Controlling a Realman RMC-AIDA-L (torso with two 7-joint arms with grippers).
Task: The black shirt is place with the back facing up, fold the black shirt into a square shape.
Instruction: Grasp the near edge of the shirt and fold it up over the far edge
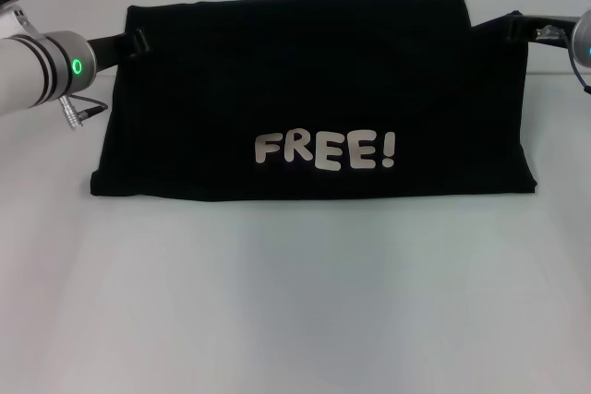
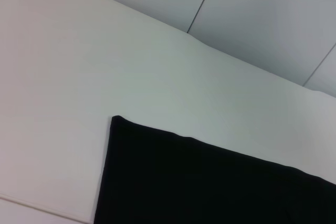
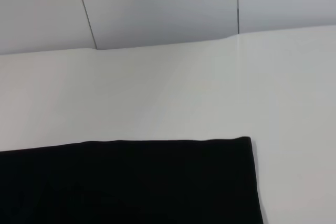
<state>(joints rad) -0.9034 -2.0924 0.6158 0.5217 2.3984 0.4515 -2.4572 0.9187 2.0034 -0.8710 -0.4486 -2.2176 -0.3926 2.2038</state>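
Observation:
The black shirt point(image 1: 305, 89) lies on the white table as a wide folded rectangle, with white letters "FREE!" point(image 1: 325, 149) facing up near its front edge. My left gripper point(image 1: 137, 41) is at the shirt's far left corner. My right gripper point(image 1: 511, 28) is at the far right corner, beside a step in the fabric's back edge. Both are black against the black cloth; the right one holds it, but I cannot make out whether the left one does. A corner of the shirt point(image 2: 210, 182) lies flat in the left wrist view. The right wrist view shows another flat corner of the shirt point(image 3: 131, 182).
The white table point(image 1: 295, 302) stretches bare in front of the shirt and on both sides. Its far edge point(image 3: 157, 45) meets a pale panelled wall point(image 3: 157, 3). A cable connector point(image 1: 78, 110) hangs under my left forearm.

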